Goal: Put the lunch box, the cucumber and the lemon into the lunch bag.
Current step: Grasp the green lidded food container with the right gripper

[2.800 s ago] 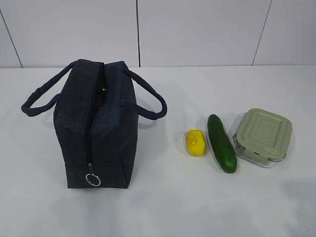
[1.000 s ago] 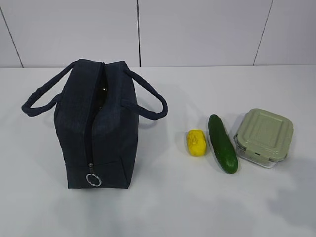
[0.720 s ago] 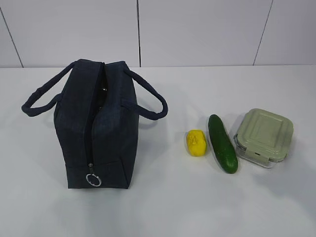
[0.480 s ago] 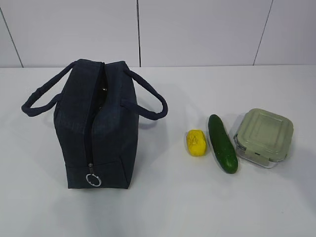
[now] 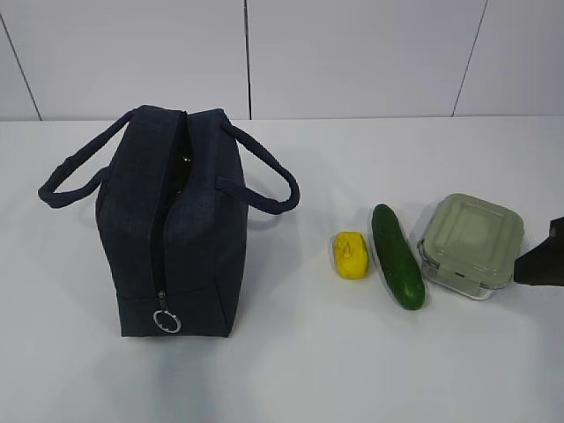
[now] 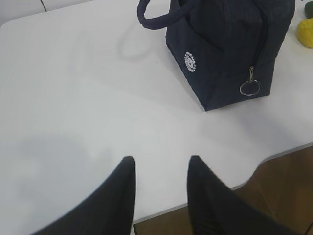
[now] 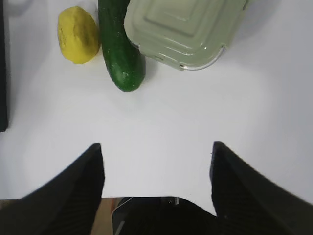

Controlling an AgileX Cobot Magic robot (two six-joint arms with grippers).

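A dark navy lunch bag (image 5: pixel 172 225) stands on a white table (image 5: pixel 291 370), its top zipper partly open; the inside is too dark to make out. To its right lie a yellow lemon (image 5: pixel 350 255), a green cucumber (image 5: pixel 397 256) and a lidded lunch box (image 5: pixel 470 244) in a row, the cucumber just beside the box. Behind is a pale panelled wall (image 5: pixel 352 57). Only the left wrist view shows a white logo (image 6: pixel 190 61) on the bag's side. The left gripper (image 6: pixel 159 169) and right gripper (image 7: pixel 156 154) both hover with fingers spread, holding nothing.
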